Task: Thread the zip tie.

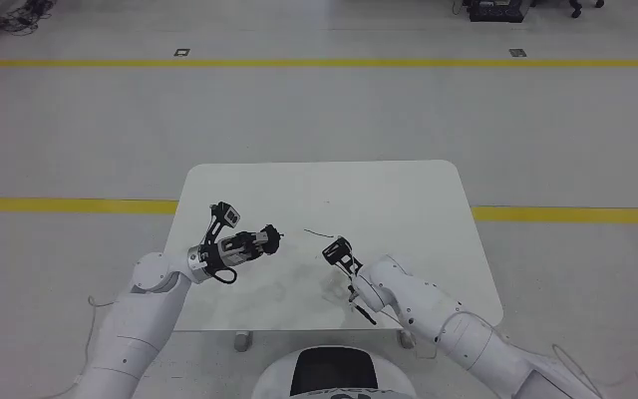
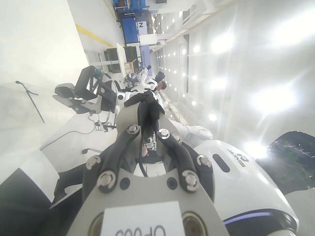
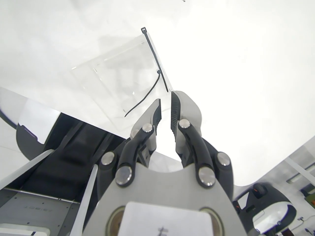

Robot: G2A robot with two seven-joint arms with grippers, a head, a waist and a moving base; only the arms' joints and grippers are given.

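Sticking to each wrist plate is a white sticker with dark print, half cut off at the edge: the left sticker (image 2: pixel 142 222) and the right sticker (image 3: pixel 163 219). Down the hall a small sign (image 2: pixel 140 24) hangs near blue racks (image 2: pixel 130 29).

The white table (image 1: pixel 399 199) has rounded corners and stands on a pale floor crossed by yellow lines (image 1: pixel 319 63).

The black zip tie (image 3: pixel 152 53) shows thin against the tabletop, between the two grippers and nearer the right one. Its head end points away from the right gripper (image 3: pixel 166 96) and its tail end sits just beside the fingertips. I cannot tell if they touch. A second thin dark line branches off it about midway; shadow or another strand, I cannot tell.

The right gripper's fingers stand a narrow gap apart, with bare white showing between the ribbed pads. The left gripper (image 2: pixel 147 101) is above the table's near left part, pads pressed together. Whether they nip anything I cannot tell.
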